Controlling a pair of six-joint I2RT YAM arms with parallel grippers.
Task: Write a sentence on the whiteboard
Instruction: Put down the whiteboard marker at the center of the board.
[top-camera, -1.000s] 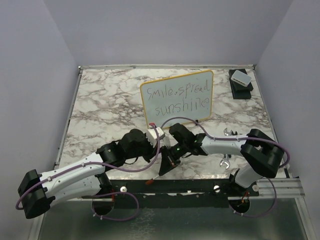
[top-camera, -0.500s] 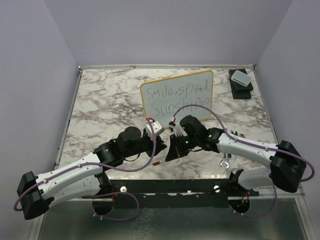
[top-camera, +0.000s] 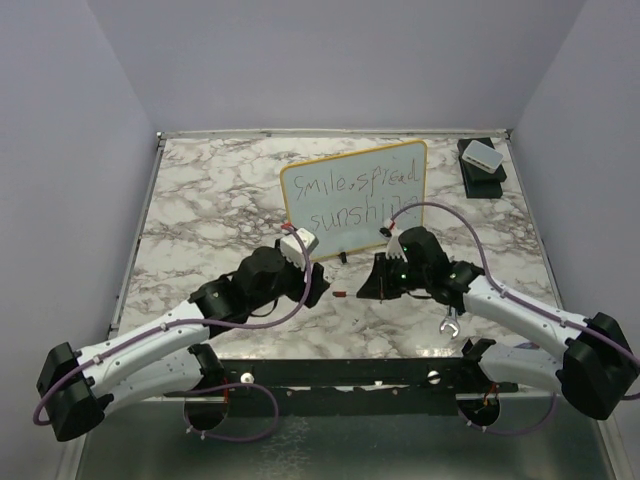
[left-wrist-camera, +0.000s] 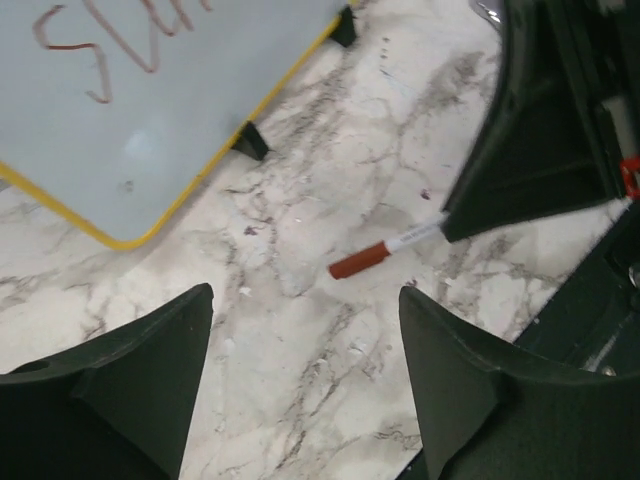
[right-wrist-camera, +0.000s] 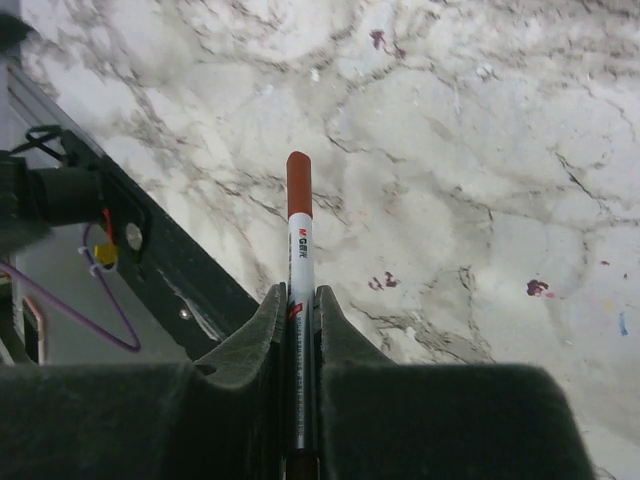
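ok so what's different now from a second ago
The left hand opened and now stands apart from the marker. The right hand, shut on the marker, swung right and toward the whiteboard, carrying it away from the near edge. The whiteboard and the sentence stayed put.

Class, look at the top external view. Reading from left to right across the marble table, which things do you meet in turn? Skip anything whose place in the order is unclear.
Open left gripper → red-capped white marker → right gripper, shut on that marker → small white box on black base, far right.
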